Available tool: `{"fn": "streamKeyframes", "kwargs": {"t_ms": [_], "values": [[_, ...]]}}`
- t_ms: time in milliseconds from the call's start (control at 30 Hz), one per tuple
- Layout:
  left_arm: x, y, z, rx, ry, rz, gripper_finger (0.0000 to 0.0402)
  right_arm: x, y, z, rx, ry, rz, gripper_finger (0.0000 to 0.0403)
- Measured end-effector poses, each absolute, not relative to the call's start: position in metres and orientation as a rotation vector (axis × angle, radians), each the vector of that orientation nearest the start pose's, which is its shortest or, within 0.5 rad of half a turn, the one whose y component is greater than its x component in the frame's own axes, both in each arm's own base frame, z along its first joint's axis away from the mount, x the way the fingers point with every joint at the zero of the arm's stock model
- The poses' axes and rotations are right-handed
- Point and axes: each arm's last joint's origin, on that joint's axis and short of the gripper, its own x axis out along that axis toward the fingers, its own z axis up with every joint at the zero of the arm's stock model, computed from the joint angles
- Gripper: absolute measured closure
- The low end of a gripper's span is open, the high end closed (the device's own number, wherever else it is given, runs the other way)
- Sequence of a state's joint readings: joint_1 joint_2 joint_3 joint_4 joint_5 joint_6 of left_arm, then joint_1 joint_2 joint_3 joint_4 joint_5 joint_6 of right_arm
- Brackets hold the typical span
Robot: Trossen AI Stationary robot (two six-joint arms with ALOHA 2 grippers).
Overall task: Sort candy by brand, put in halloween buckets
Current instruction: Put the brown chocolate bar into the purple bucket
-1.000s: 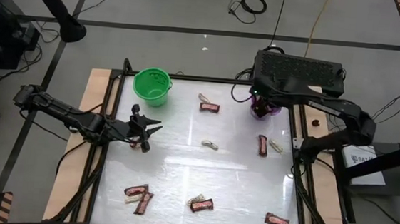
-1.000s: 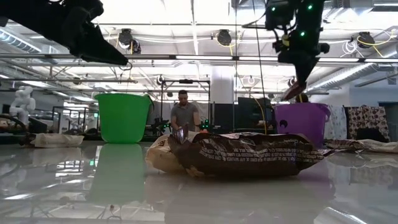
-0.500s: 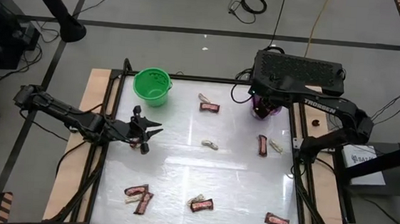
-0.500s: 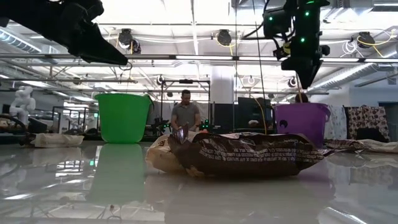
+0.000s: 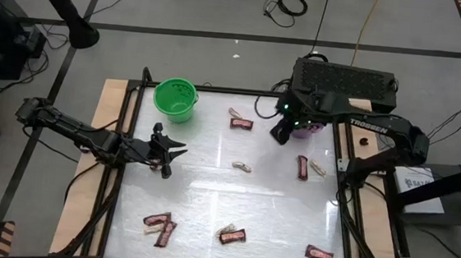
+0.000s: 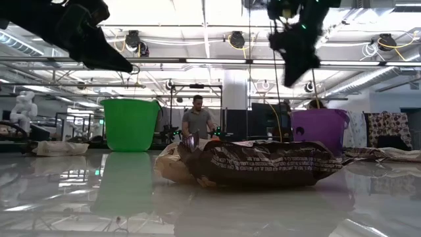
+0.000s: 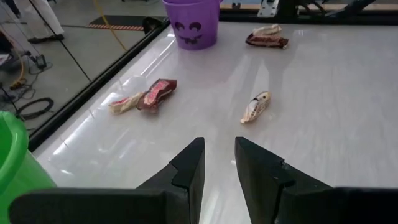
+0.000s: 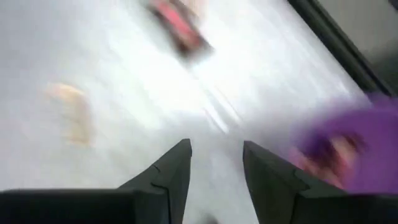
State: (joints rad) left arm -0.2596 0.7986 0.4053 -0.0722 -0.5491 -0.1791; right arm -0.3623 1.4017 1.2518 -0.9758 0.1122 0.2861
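The green bucket (image 5: pixel 175 98) stands at the table's far left. The purple bucket (image 5: pixel 306 128) stands at the far right, partly under my right arm. Dark red-brown bars (image 5: pixel 242 123) (image 5: pixel 302 166) and pale tan pieces (image 5: pixel 242 166) lie scattered on the white table. My right gripper (image 5: pixel 280 133) hangs open and empty just left of the purple bucket (image 8: pixel 354 149), above the table. My left gripper (image 5: pixel 169 154) is open and empty above the table's left side, and its wrist view (image 7: pixel 219 163) looks toward a tan piece (image 7: pixel 255 106).
More candy lies along the near edge: two bars at the left (image 5: pixel 161 226), a bar with a tan piece in the middle (image 5: pixel 233 236), and one bar at the right (image 5: pixel 319 254). A black rail (image 5: pixel 119 178) frames the table. A person (image 6: pixel 195 122) stands far behind it.
My right gripper has swung from above the purple bucket toward the table's left, and now hangs beside the bucket. My left gripper has kept still. No candy on the table has moved.
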Motion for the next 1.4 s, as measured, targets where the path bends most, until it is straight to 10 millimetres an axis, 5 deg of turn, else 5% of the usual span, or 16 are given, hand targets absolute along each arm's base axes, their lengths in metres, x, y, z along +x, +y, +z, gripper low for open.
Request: {"fn": "streamKeyframes", "kwargs": {"t_ms": [167, 300, 533, 733, 1033, 1400], "values": [[0.163, -0.028, 0.206, -0.015, 0.464, 0.338, 0.0304, 0.297, -0.059, 0.305, 0.21, 0.82, -0.34, 0.0266], [0.159, -0.027, 0.201, -0.047, 0.521, 0.36, 0.0304, 0.343, -0.017, 0.291, 0.025, 0.668, -0.147, 0.0266], [0.158, -0.026, 0.199, -0.054, 0.533, 0.366, 0.0304, 0.415, 0.061, 0.215, -0.164, 0.468, 0.155, 0.0266], [0.158, -0.026, 0.199, -0.051, 0.533, 0.366, 0.0304, 0.444, 0.113, 0.158, -0.246, 0.209, 0.304, 0.0266], [0.158, -0.026, 0.2, -0.046, 0.529, 0.369, 0.0304, 0.501, 0.127, 0.111, -0.109, 0.247, 0.437, 0.0266], [0.158, -0.026, 0.2, -0.041, 0.529, 0.373, 0.0304, 0.525, 0.121, 0.117, 0.0, 0.307, 0.624, 0.0266]]}}
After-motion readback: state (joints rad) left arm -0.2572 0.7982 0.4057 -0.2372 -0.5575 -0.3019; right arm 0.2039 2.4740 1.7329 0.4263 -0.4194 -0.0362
